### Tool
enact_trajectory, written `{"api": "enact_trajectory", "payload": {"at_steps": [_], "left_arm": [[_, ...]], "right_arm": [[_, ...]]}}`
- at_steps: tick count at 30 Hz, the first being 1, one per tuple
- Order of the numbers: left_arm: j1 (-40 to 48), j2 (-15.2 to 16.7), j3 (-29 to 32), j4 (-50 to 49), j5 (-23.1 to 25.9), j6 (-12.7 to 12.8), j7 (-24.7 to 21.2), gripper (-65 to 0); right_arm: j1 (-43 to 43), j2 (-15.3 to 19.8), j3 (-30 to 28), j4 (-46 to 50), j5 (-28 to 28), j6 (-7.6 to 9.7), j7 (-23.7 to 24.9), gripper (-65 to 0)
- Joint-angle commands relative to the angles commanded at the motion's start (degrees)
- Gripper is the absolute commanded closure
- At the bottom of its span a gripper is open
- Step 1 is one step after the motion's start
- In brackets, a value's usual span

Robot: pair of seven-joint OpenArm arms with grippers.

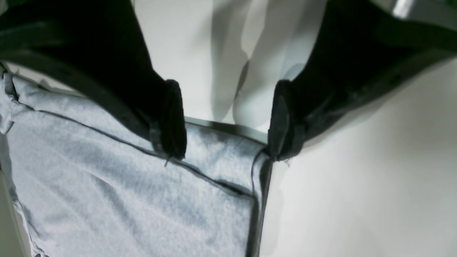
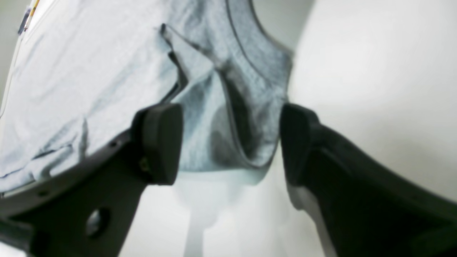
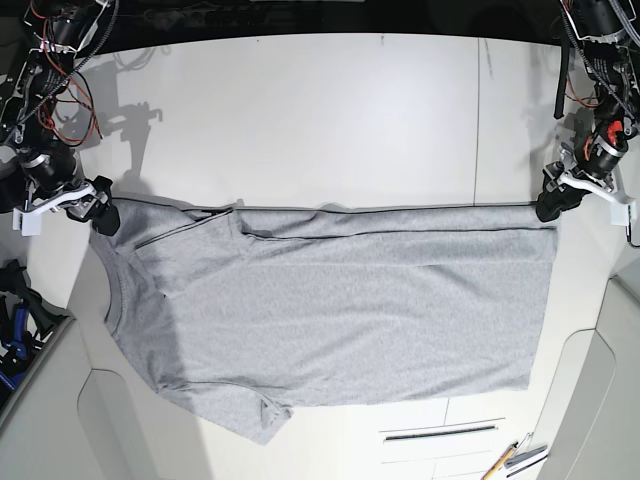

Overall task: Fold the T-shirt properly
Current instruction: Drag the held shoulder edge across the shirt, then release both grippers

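The grey T-shirt [image 3: 340, 310] lies spread flat across the white table [image 3: 300, 120], with its top part folded over along a straight upper edge. The collar is at the left and one sleeve [image 3: 255, 415] sticks out at the bottom. In the left wrist view, my left gripper [image 1: 228, 142] is open, its fingertips [image 1: 173, 142] resting at the hem corner [image 1: 214, 171]. The base view shows that left gripper [image 3: 548, 207] at the shirt's upper right corner. My right gripper [image 2: 228, 142] is open around a bunched fold of grey cloth [image 2: 232, 117], and this right gripper [image 3: 103, 215] sits at the shirt's upper left corner.
Red and black wiring [image 3: 60, 90] hangs along the arm at the top left. A blue item [image 3: 12, 335] sits off the table's left side. A yellow-tipped tool [image 3: 515, 460] and a dark slot [image 3: 440, 432] lie near the front edge. A table seam [image 3: 477, 120] runs down the right.
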Motion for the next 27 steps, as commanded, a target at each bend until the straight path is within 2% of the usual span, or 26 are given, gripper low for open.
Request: {"api": "enact_trajectory", "payload": {"at_steps": [8, 10, 11, 16, 21, 27], "left_arm": [[-0.68, 0.9, 0.0, 0.0, -0.22, 0.37, -1.27, -40.8], [-1.09, 1.7, 0.0, 0.0, 0.15, 0.66, -1.31, -40.7], [-1.14, 2.08, 0.0, 0.0, 0.31, 0.63, -1.33, -40.7], [-1.09, 2.95, 0.13, 0.0, 0.85, 0.63, -2.29, -40.6], [-1.09, 2.97, 3.13, 0.0, 4.5, 0.63, -4.87, -40.6], [-1.09, 2.95, 6.1, 0.0, 5.92, 0.66, -5.16, -40.6]], "right_arm": [[0.35, -4.61, -0.37, 0.0, -1.16, -0.22, 2.47, -42.0], [0.92, -4.55, -0.42, 0.0, -1.75, -0.57, 2.89, -42.0], [1.22, -4.57, -0.44, 0.0, -2.16, -1.27, 2.86, -42.0], [2.12, -4.55, -0.63, -0.37, -1.95, -1.27, 2.93, -41.9], [2.14, -4.42, -0.74, -1.92, -2.16, -1.25, 2.73, -41.8], [2.16, -4.09, 2.34, 1.66, -1.92, -1.22, -0.87, -41.8]]}}
